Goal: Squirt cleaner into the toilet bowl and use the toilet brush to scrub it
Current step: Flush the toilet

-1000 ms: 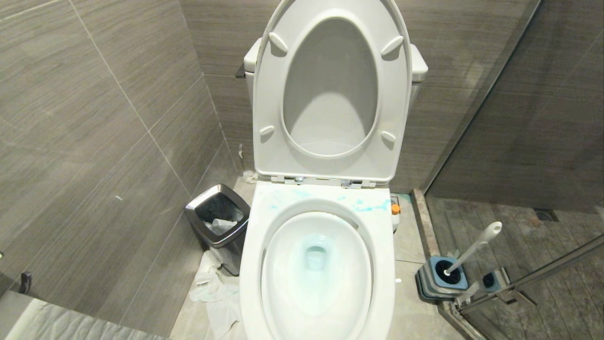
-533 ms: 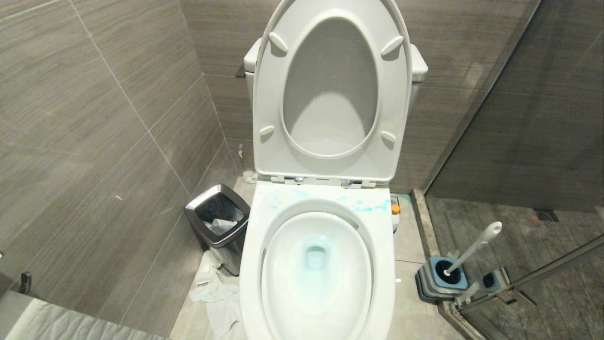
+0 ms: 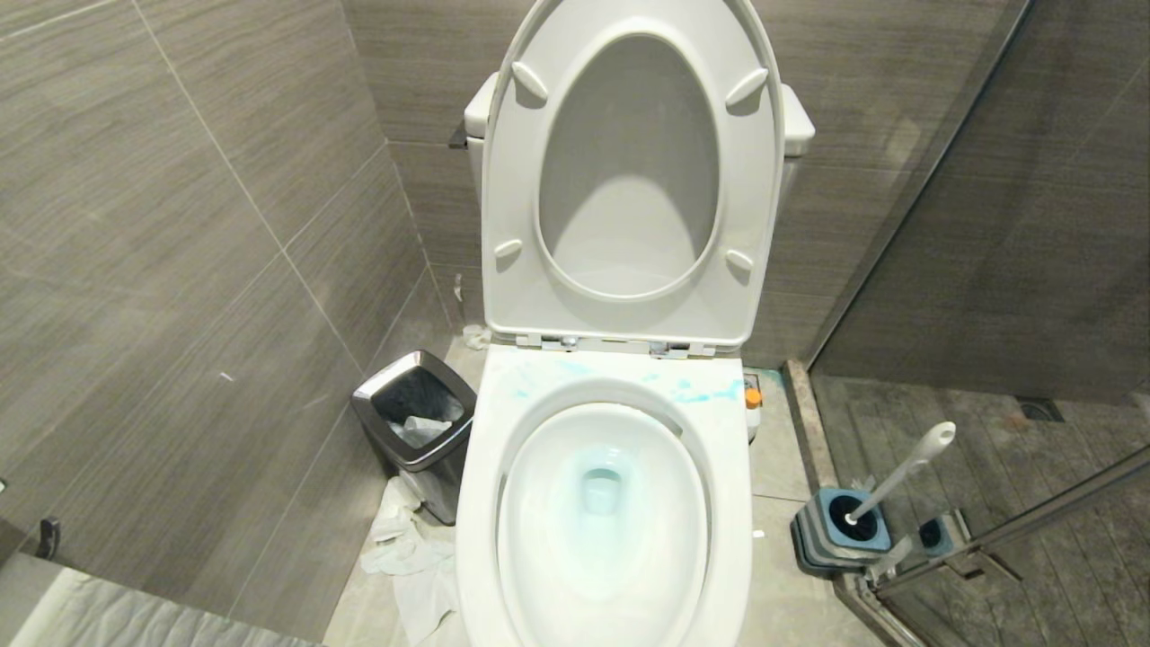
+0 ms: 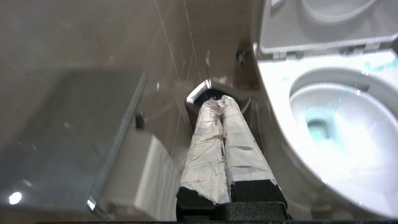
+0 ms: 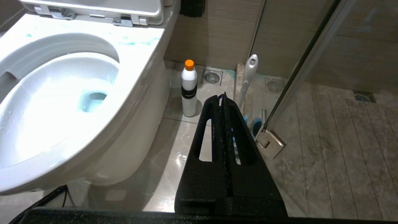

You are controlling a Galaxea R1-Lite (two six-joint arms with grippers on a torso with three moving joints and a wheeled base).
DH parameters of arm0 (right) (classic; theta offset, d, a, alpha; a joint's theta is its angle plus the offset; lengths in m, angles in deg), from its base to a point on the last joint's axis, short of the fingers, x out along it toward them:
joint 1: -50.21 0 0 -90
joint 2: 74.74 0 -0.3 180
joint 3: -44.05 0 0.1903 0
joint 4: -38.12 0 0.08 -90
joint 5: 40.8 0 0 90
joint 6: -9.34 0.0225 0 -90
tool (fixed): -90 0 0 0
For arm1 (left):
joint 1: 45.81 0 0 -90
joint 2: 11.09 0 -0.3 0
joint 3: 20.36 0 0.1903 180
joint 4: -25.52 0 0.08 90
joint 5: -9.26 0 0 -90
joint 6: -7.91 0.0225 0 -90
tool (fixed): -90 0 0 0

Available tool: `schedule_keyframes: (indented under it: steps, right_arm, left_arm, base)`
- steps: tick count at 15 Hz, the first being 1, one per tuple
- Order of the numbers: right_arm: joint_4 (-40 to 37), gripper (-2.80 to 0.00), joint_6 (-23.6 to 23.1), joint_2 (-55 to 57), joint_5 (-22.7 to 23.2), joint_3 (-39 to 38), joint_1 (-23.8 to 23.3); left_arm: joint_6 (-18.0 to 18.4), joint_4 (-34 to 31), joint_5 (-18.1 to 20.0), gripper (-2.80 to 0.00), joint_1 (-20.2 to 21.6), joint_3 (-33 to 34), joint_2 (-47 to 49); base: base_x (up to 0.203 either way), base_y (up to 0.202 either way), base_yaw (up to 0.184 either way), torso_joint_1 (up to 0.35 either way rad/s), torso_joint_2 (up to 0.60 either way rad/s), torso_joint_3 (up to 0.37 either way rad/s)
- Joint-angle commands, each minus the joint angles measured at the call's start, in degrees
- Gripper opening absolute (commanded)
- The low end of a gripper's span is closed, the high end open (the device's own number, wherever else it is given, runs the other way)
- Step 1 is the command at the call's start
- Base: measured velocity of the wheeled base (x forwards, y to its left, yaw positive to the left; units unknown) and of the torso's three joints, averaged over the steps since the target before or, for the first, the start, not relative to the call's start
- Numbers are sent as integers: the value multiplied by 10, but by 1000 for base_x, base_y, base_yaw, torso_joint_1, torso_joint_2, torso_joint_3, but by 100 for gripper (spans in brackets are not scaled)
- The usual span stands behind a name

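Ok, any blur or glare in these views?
Head view: sharp, evenly lit. Left wrist view: smeared, soft on the toilet bowl and wall, bright spot on the glass panel. Right wrist view: crisp, glare washing out the bowl's inside, sheen on the floor tiles.

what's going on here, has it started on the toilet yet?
Nothing is being handled right now. The left gripper is shut and empty beside the toilet bowl, above the waste bin. The right gripper is shut and empty too, over the floor. The cleaner stands capped on the floor beside the toilet, and the toilet brush sits in its holder. Seat and lid are up; blue smears on the rim, bluish water in the bowl.
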Motion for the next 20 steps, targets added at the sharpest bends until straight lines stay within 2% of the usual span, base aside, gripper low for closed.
schedule_keyframes:
  steps: [1, 7, 11, 14, 17, 20]
  right_arm:
    - [0, -280, 0, 0, 0, -14, 0]
    - [0, -280, 0, 0, 0, -14, 0]
    - [0, -280, 0, 0, 0, -14, 0]
    - [0, -280, 0, 0, 0, -14, 0]
    - [0, -280, 0, 0, 0, -14, 0]
    - [0, -280, 0, 0, 0, -14, 0]
  left_arm:
    - [1, -1, 4, -280, -1, -95, 94]
    - [-1, 7, 40, -280, -3, -402, 383]
    - [-3, 70, 47, -280, -10, -566, 574]
    - [-9, 92, 48, -280, -21, -699, 697]
    - [-15, 97, 40, -280, -53, -824, 810]
    - [-27, 98, 26, -280, -95, -910, 903]
  base:
    - [0, 0, 0, 0, 0, 0]
    - [0, 0, 0, 0, 0, 0]
    - [0, 0, 0, 0, 0, 0]
    - [0, 0, 0, 0, 0, 0]
    - [0, 0, 0, 0, 0, 0]
    - [0, 0, 0, 0, 0, 0]
